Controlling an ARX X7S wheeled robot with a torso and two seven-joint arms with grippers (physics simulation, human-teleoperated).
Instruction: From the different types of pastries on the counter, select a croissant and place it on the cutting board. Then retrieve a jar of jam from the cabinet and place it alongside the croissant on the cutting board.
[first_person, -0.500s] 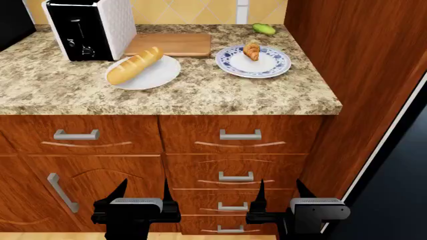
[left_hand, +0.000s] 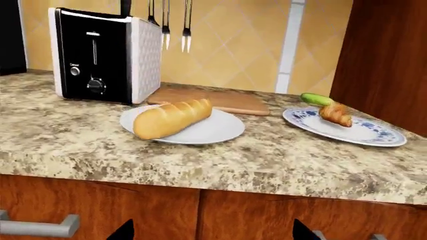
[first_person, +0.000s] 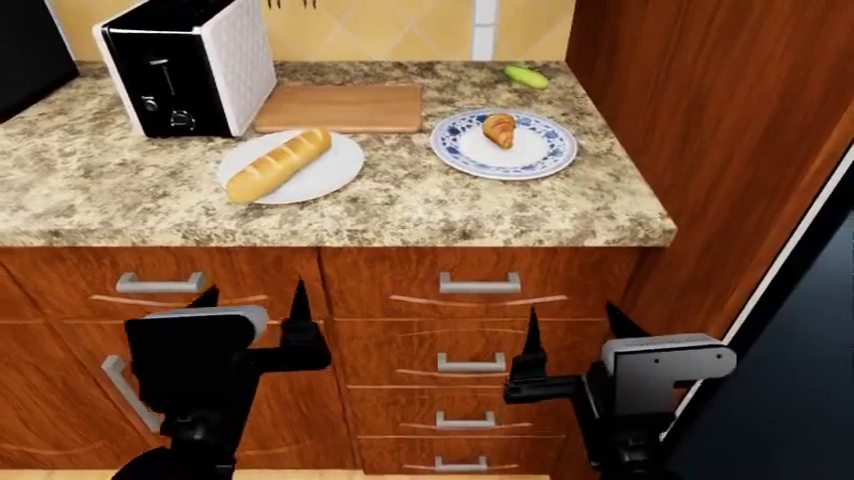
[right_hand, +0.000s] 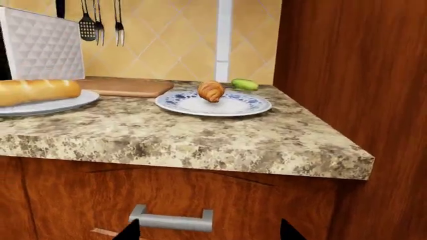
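Both hands, left (first_person: 251, 300) and right (first_person: 574, 326), spread empty; hanging utensils (right_hand: 99, 21) only in wrist views, drawers (first_person: 478, 350) in all views

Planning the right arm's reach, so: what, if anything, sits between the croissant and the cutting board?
Nothing visible. The croissant lies on the blue-patterned plate, and the cutting board is just beside that plate, bare on top. The baguette and toaster lie off that path. The right gripper hangs open below the counter edge.
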